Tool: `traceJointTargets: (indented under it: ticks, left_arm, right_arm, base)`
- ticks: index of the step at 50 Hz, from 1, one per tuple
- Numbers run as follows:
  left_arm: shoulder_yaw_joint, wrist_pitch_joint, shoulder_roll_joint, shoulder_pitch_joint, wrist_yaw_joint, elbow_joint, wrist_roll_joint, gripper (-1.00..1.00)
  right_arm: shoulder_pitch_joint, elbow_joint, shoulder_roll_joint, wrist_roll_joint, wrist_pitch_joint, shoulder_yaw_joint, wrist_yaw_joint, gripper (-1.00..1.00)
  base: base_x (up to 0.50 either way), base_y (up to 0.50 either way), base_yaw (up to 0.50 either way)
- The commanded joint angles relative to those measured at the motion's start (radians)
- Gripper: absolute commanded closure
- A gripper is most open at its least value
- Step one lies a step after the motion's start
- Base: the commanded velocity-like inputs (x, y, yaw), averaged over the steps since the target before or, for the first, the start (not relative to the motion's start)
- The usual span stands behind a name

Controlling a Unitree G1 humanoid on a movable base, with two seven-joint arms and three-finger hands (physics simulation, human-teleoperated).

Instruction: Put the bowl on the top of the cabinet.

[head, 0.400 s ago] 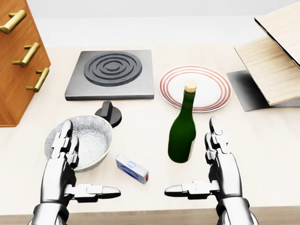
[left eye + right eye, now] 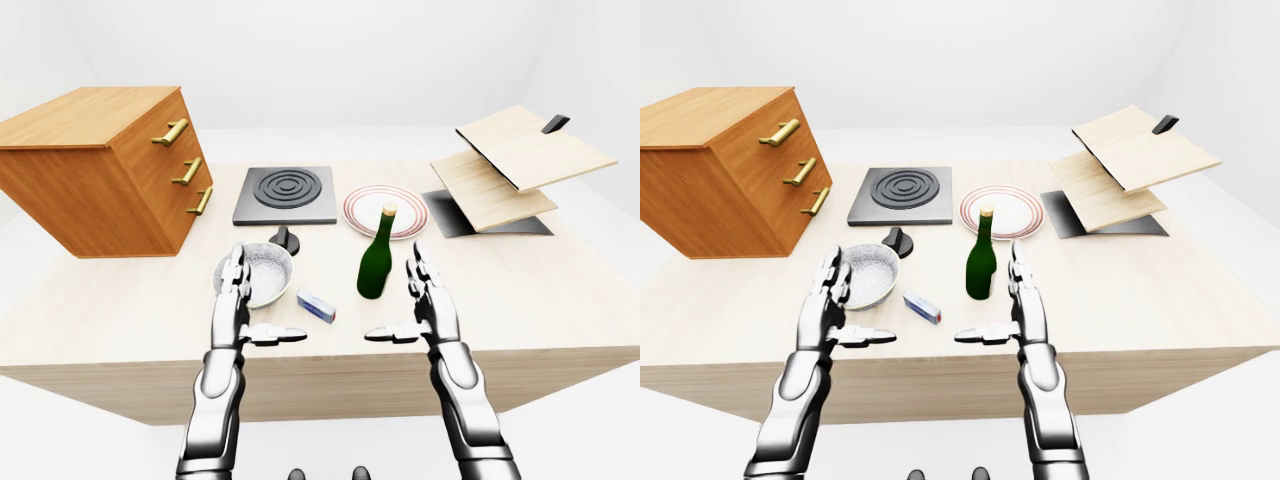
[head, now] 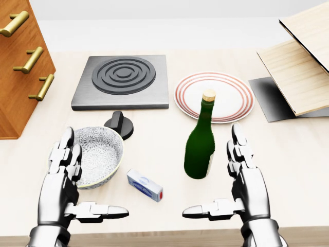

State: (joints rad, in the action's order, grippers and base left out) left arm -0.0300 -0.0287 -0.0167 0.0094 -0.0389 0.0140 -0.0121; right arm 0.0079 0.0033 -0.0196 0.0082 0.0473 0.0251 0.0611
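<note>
The grey patterned bowl (image 3: 100,153) stands on the wooden table, below the black knob (image 3: 121,123). My left hand (image 3: 87,180) is open, its fingers (image 3: 66,154) just at the bowl's left rim and its thumb pointing right below the bowl. My right hand (image 3: 216,177) is open and empty, just right of the green bottle (image 3: 200,141). The wooden cabinet (image 2: 100,170) with three brass handles stands at the table's left; its flat top (image 2: 90,112) is bare.
A black hob plate (image 3: 122,81) and a red-rimmed plate (image 3: 226,103) lie above the bowl and bottle. A small blue-white box (image 3: 145,184) lies between my hands. Wooden boards (image 2: 510,165) on a dark stand are at the right.
</note>
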Motion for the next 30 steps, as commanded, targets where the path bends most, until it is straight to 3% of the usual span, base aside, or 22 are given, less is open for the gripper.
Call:
traceJointTargets:
  ticks: [1,10,25,30]
  left_arm:
    - [0.046,-0.059,0.011,0.180,-0.010,0.388,0.090,-1.00]
    - [0.038,-0.059,0.024,0.242,0.019,0.563,0.090,-1.00]
    - [0.049,-0.059,0.023,0.266,0.024,0.612,0.113,-1.00]
    - [0.052,-0.059,0.022,0.268,0.023,0.614,0.113,-1.00]
  right_arm:
    - [0.149,-0.390,0.001,-0.177,0.040,-0.061,-0.023,-1.00]
    - [0.193,-0.515,0.008,-0.234,0.040,-0.074,-0.022,-1.00]
    - [0.214,-0.568,0.005,-0.263,0.040,-0.086,-0.012,-1.00]
    - [0.215,-0.564,0.004,-0.265,0.040,-0.087,-0.010,-1.00]
  base:
    - [0.00,0.00,0.00]
    - [0.00,0.00,0.00]
    - [0.00,0.00,0.00]
    - [0.00,0.39,0.00]
